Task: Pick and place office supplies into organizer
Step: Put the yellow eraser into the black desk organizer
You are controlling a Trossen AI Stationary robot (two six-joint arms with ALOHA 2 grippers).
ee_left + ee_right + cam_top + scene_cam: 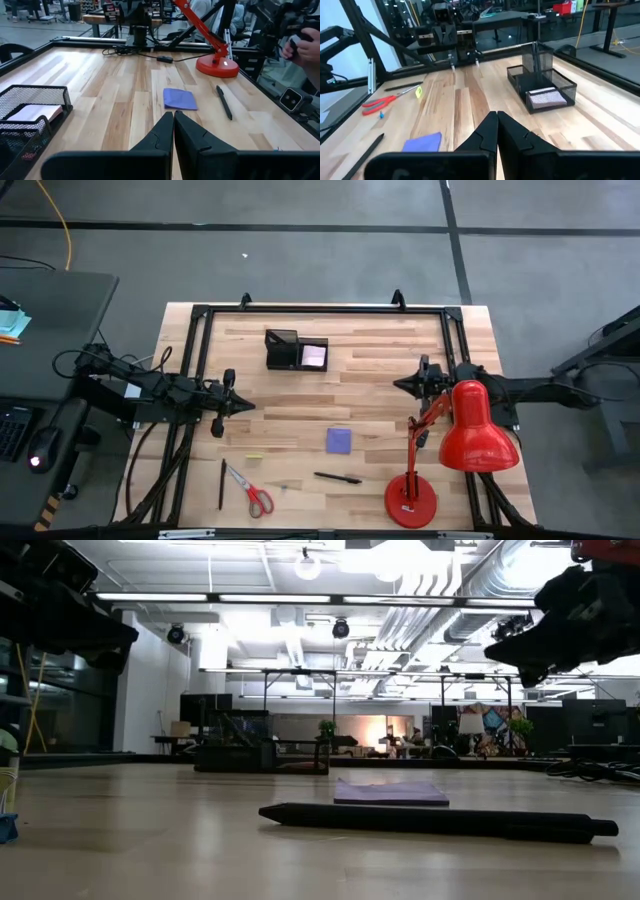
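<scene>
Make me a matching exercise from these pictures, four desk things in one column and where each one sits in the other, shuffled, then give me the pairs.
Things:
1. purple sticky-note pad
2. pink sticky-note pad
3. red-handled scissors
4. red desk lamp

Places:
A. inside the black mesh organizer
B. on bare wood near the table's middle
C. on the right arm's side of the table
D. near the table's edge on the left arm's side, beside a dark pen

Pairs: 1-B, 2-A, 3-D, 4-C
</scene>
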